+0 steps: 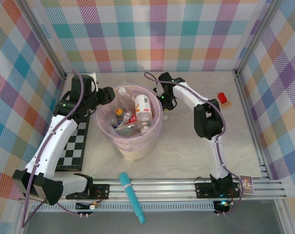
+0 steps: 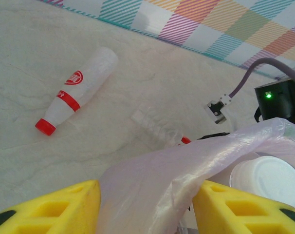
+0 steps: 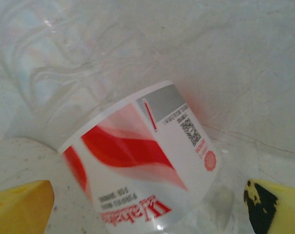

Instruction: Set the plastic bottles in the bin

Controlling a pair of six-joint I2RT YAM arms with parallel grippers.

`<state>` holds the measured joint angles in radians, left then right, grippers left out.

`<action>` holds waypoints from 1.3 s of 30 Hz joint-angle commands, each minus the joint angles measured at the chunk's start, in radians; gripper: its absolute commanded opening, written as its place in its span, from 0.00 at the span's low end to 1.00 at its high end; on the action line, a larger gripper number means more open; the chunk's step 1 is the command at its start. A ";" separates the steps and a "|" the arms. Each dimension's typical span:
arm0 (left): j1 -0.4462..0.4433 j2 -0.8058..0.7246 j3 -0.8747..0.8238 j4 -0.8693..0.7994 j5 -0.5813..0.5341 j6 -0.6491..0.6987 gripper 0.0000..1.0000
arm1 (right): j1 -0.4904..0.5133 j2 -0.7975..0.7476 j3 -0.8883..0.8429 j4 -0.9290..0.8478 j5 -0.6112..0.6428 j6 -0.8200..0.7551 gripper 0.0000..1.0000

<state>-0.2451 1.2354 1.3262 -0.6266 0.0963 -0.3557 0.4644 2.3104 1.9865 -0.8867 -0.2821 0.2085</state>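
The bin (image 1: 134, 146) stands mid-table, lined with a pink bag (image 2: 152, 190) and holding several plastic bottles (image 1: 125, 122). My left gripper (image 1: 107, 95) is at its left rim, and its yellow fingers (image 2: 64, 209) are part open around a fold of the bag. Low beside the bin's right side my right gripper (image 1: 163, 100) hangs open. A red-and-white labelled bottle (image 3: 142, 165) lies free below its spread fingers (image 3: 21, 204), on the table. Behind the bin, a red-capped bottle (image 2: 74, 92) and a clear one (image 2: 157, 126) lie on the table.
A long teal stick (image 1: 132, 195) lies over the near rail. A small red block (image 1: 222, 98) sits at the right. A black-and-white checkered board (image 1: 74, 146) lies under the left arm. Plaid walls close the back and sides.
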 commanded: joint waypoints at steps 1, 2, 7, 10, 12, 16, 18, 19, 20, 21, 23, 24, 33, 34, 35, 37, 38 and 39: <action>0.012 0.025 -0.002 -0.021 0.020 -0.017 0.52 | 0.003 0.020 0.032 -0.018 0.054 0.071 0.98; 0.013 0.027 -0.002 -0.021 0.020 -0.016 0.52 | 0.002 0.019 0.031 -0.023 0.070 0.075 0.96; 0.013 0.035 -0.001 -0.019 0.023 -0.013 0.52 | -0.020 -0.015 -0.023 -0.019 0.103 0.079 0.90; 0.013 0.040 0.000 -0.009 0.031 -0.017 0.51 | -0.044 -0.054 -0.081 -0.005 0.122 0.086 0.84; 0.013 0.045 0.000 -0.002 0.038 -0.020 0.51 | -0.065 -0.084 -0.130 0.014 0.130 0.091 0.78; 0.012 0.043 -0.010 0.024 0.039 -0.042 0.51 | -0.111 -0.147 -0.220 0.040 0.141 0.083 0.73; 0.012 0.041 -0.014 0.041 0.037 -0.059 0.50 | -0.129 -0.186 -0.259 0.048 0.144 0.079 0.70; 0.009 0.041 -0.012 0.047 0.036 -0.068 0.49 | -0.138 -0.207 -0.274 0.046 0.147 0.073 0.69; 0.007 0.043 -0.012 0.051 0.033 -0.075 0.49 | -0.149 -0.228 -0.285 0.042 0.152 0.068 0.68; -0.001 0.045 -0.012 0.060 0.027 -0.083 0.49 | -0.157 -0.246 -0.295 0.036 0.155 0.063 0.67; -0.017 0.050 -0.011 0.076 0.016 -0.099 0.48 | -0.178 -0.296 -0.312 0.019 0.156 0.050 0.65; -0.026 0.053 -0.011 0.086 0.010 -0.108 0.48 | -0.189 -0.320 -0.320 0.009 0.155 0.043 0.63; -0.116 0.114 -0.001 0.200 -0.034 -0.178 0.46 | -0.257 -0.537 -0.270 -0.174 0.155 -0.012 0.55; -0.131 0.126 0.006 0.210 -0.041 -0.183 0.46 | -0.260 -0.555 -0.252 -0.199 0.155 -0.018 0.54; -0.148 0.140 0.016 0.221 -0.052 -0.183 0.46 | -0.263 -0.578 -0.219 -0.234 0.162 -0.019 0.54; -0.180 0.168 0.036 0.237 -0.073 -0.184 0.46 | -0.276 -0.615 -0.154 -0.307 0.180 -0.007 0.54; -0.195 0.184 0.045 0.255 -0.077 -0.189 0.46 | -0.287 -0.637 -0.115 -0.342 0.181 0.001 0.54; -0.209 0.200 0.051 0.271 -0.078 -0.195 0.46 | -0.295 -0.649 -0.070 -0.382 0.190 0.005 0.54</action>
<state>-0.4049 1.3815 1.3643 -0.3801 0.0277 -0.5137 0.1871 1.7283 1.8153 -1.1149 -0.1093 0.2203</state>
